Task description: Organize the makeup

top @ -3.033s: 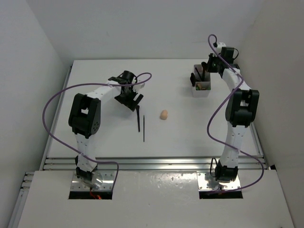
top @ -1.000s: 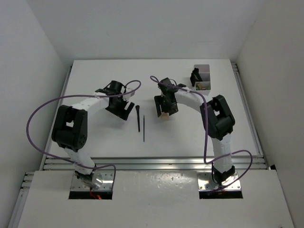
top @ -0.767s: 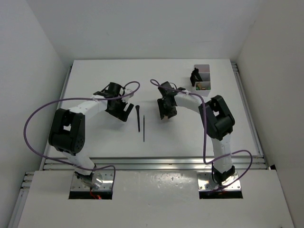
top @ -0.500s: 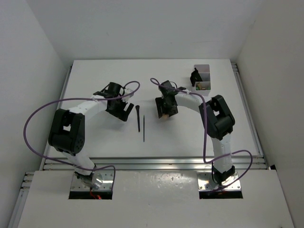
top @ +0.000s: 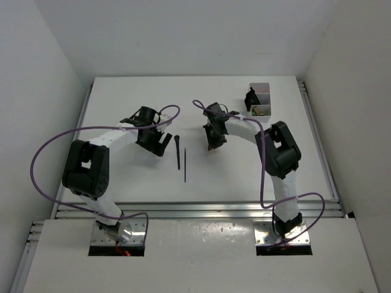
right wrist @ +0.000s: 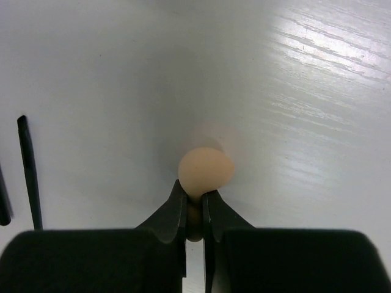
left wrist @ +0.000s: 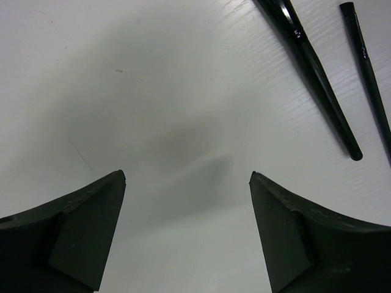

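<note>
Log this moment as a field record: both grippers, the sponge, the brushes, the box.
left gripper: open, empty, over bare table beside the brushes
right gripper: shut on sponge, pinching its narrow end
brushes: two, black, lying side by side between the grippers, untouched
box: far right corner, already holds some items, apart from both grippers
sponge lifted or resting: cannot tell

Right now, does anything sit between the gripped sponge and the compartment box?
Nothing visible does. The right gripper pinches the beige sponge; only bare table lies between it and the compartment box.
</note>
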Available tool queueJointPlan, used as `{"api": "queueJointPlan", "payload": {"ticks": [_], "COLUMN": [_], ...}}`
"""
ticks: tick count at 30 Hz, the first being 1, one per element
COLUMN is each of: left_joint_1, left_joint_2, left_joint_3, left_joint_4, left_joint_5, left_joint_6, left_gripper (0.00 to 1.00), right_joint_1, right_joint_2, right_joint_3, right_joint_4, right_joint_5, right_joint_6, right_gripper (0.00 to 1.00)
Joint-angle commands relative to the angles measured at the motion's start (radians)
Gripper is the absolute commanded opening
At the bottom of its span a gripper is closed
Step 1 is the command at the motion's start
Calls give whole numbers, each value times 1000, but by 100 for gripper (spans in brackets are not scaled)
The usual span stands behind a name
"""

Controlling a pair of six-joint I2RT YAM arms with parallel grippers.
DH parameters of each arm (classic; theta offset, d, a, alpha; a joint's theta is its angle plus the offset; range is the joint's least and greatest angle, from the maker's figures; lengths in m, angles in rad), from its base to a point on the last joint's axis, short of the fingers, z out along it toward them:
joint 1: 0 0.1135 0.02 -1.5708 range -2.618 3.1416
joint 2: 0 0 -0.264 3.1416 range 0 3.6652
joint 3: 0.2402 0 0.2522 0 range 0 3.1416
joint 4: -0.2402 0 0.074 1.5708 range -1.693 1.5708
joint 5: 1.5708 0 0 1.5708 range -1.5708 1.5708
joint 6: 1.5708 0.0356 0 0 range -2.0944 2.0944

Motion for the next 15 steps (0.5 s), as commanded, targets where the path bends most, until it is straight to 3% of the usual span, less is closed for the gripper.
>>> {"api": "queueJointPlan", "payload": {"ticks": [1,7,8,9,15], "left_joint_1": [10,0,-9,-18,-81], "left_joint_2": [-43,-52,-52,-40,15], "left_joint_3": [-10,-10,-1,12,135], "left_joint_4": [16,4,-12,-27,-87], "left_joint_5": [-2,-12,-21,-21,-65], "left_joint_6": [0,18,18,30,103], "left_gripper": [89,87,87,87,87], "right_joint_1": [-16,-120,-204,-212,-448], "right_joint_2": [-55,-282,-302,-338,-304], "right_joint_3": [15,72,87,118,269], "right_joint_4": [34,91,110,114,120], "right_joint_5": [-6,-110,-113,-119,-71], "right_joint_6": [-87,-194,-205,-205,-138], "right_gripper": [0,0,0,0,0]}}
